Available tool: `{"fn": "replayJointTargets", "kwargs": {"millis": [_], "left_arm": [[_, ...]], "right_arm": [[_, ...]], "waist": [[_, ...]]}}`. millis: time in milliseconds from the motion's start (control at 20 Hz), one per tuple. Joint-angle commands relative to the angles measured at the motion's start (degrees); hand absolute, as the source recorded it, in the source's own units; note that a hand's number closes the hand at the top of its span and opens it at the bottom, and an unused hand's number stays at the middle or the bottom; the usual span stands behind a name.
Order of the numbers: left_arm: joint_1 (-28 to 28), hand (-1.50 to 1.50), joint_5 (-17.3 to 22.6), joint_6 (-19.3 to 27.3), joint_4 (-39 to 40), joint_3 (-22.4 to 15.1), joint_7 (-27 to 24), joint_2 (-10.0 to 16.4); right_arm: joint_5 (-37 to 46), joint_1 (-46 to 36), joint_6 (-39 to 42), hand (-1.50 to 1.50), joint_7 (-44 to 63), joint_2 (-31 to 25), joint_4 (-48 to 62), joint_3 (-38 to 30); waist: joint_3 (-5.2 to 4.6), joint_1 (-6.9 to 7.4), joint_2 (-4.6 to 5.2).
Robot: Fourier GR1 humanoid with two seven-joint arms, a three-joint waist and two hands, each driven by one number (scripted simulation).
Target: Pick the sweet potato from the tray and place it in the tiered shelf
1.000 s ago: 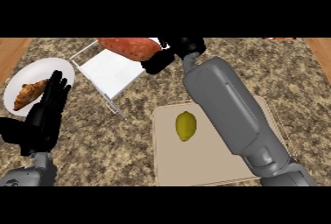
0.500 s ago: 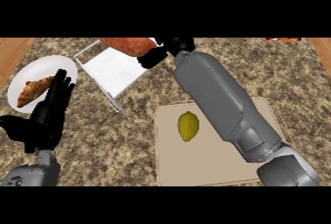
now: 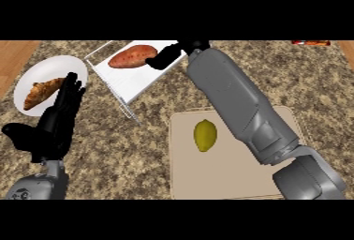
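The reddish-brown sweet potato [image 3: 131, 56] lies on the top level of the white tiered shelf [image 3: 135, 79] at the back of the counter. My right hand [image 3: 169, 55] is stretched far forward and sits just at the potato's right end, open, with the potato showing almost whole beside it. The beige tray [image 3: 235, 173] lies at the front right, partly under my right forearm. My left hand [image 3: 59, 117] rests open at the left, fingers up.
A yellow fruit [image 3: 204, 135] lies on the tray's left half. A white plate [image 3: 66, 68] with a croissant [image 3: 43, 92] stands at the back left, just beyond my left hand. The counter is speckled stone.
The sweet potato has come down onto the shelf's top and now shows almost whole; my right hand has drawn back to its right end. The left hand has stayed put.
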Motion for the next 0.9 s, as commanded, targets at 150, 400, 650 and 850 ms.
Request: {"fn": "replayJointTargets", "kwargs": {"millis": [150, 400, 650, 850], "left_arm": [[-0.5, 0.00, -1.0, 1.2, 2.2, 0.1, -2.6, -1.2], [-0.4, 0.00, -0.1, 0.5, -0.3, 0.8, 0.4, -0.2], [1.9, 0.00, -2.2, 1.9, -1.4, -0.3, -1.1, -1.1], [1.8, 0.00, 0.1, -0.3, -2.5, 1.2, 1.0, 0.6]], "right_arm": [[-4.4, -1.8, 3.1, -1.50, -5.9, 0.0, 5.7, -1.8], [-8.4, -4.5, 3.8, -1.50, -9.0, 0.0, 4.9, -4.9], [-12.0, -6.1, 4.8, -1.50, -10.2, -2.0, 5.9, -9.9], [-12.5, -6.9, 1.6, -1.50, -7.9, -5.8, 7.3, -12.1]], "waist": [[-0.01, -0.42, 0.11], [0.02, -0.52, -0.17], [0.03, -1.42, -0.29], [0.02, -1.79, -0.49]]}}
